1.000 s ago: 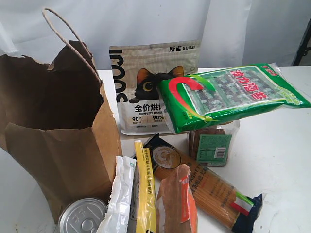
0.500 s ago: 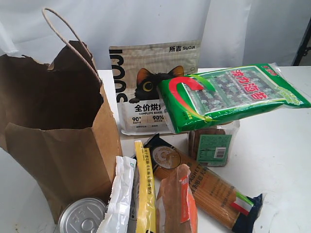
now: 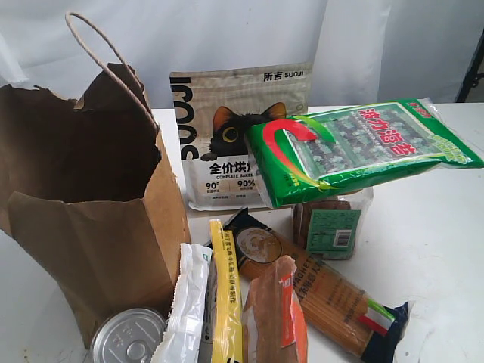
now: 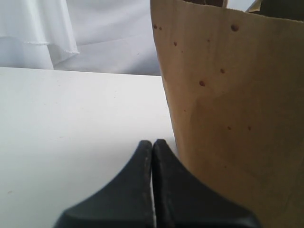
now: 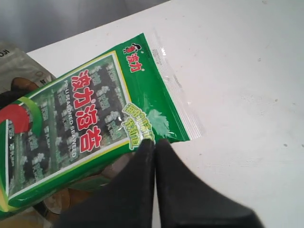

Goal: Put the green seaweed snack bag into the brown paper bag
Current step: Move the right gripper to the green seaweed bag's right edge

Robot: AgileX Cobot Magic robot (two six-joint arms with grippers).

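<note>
The green seaweed snack bag point(image 3: 363, 147) lies tilted on top of a clear jar, right of centre in the exterior view. The brown paper bag point(image 3: 91, 227) stands upright at the left with its mouth gaping. Neither gripper shows in the exterior view. In the right wrist view my right gripper point(image 5: 154, 141) is shut, its tips at the near corner of the seaweed snack bag point(image 5: 85, 128), with nothing seen between them. In the left wrist view my left gripper point(image 4: 152, 142) is shut and empty, low over the table, right beside the wall of the brown paper bag point(image 4: 228, 95).
A beige cat-food pouch point(image 3: 227, 128) stands behind the seaweed bag. The green-labelled clear jar point(image 3: 333, 227) sits under it. In front lie a spaghetti pack point(image 3: 318, 295), a yellow packet point(image 3: 224, 302), a white packet point(image 3: 185, 310), an orange-brown pouch point(image 3: 276, 318) and a tin can point(image 3: 128, 336).
</note>
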